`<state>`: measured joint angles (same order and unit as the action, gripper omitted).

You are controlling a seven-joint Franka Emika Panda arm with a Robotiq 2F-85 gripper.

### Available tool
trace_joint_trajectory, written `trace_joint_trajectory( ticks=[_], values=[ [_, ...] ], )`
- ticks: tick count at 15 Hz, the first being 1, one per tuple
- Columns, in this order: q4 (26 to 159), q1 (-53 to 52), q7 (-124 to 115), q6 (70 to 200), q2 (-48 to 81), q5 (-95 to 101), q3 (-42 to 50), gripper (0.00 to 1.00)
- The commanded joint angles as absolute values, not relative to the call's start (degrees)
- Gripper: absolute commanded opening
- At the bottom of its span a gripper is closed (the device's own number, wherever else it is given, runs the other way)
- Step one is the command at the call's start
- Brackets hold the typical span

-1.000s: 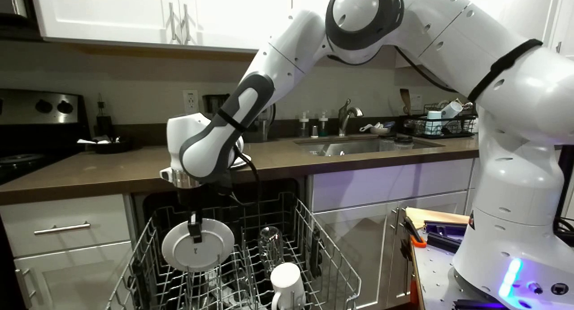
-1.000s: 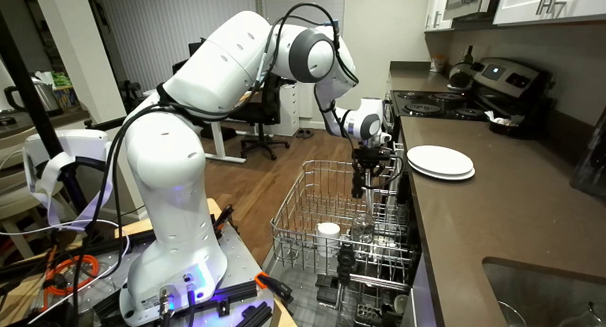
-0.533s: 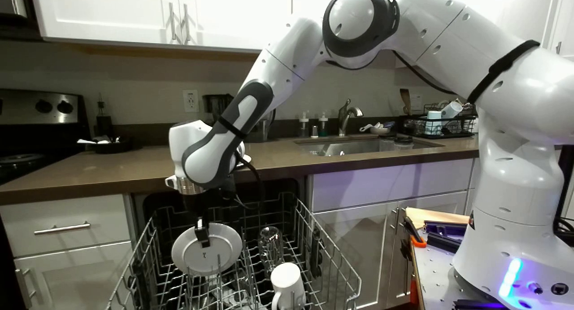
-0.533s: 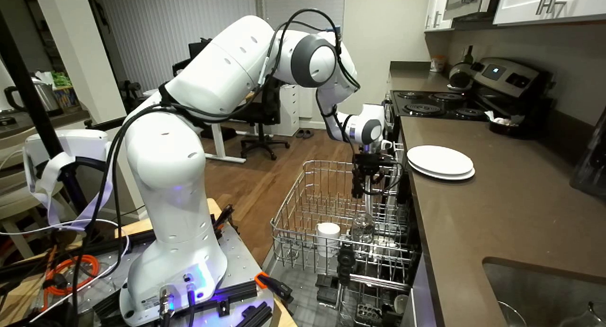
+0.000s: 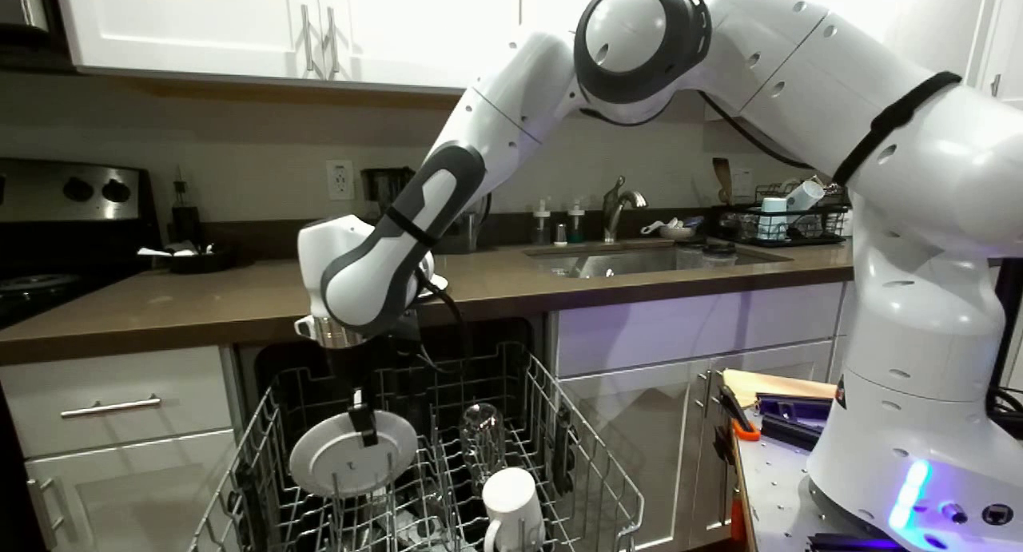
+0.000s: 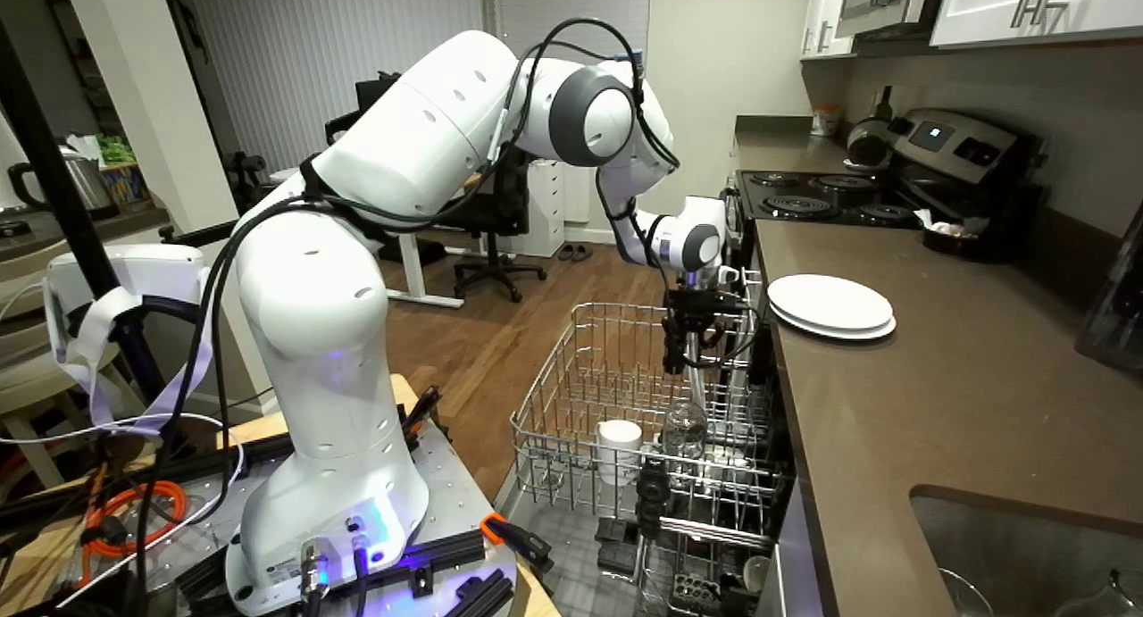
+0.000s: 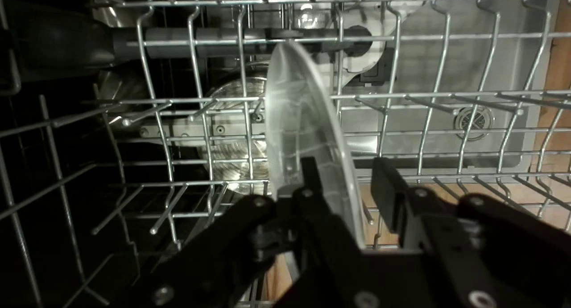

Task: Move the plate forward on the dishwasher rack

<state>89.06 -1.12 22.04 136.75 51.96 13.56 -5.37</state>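
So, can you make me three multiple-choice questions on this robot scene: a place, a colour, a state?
1. Where is the white cylindrical mug relative to the grey wire dishwasher rack?
A) Under
B) Inside
C) Hung outside

2. What colour is the lit strip on the white robot base?
A) Blue
B) Red
C) Orange

3. How is the black two-fingered gripper at the rack's round white plate?
A) Shut, above
B) Shut, beside
C) Open, around

1 B: wires surround it.
2 A: blue in both exterior views.
3 C: the wrist view shows the jaws parted, plate between.
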Motion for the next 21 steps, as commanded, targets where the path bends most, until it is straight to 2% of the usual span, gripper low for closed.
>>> trace_joint_trajectory(
  ticks=[1,5,7,21],
  values=[
    [87.88,-1.37,21.58,133.31,51.82,12.09,-5.62,0.67],
    [88.38,-2.00,20.50,131.13,50.46,12.04,-5.49,0.93],
    [88.85,-2.55,19.41,129.98,49.37,12.18,-5.24,1.00],
    [96.58,-8.86,8.77,124.13,36.62,12.61,-5.66,1.00]
  ],
)
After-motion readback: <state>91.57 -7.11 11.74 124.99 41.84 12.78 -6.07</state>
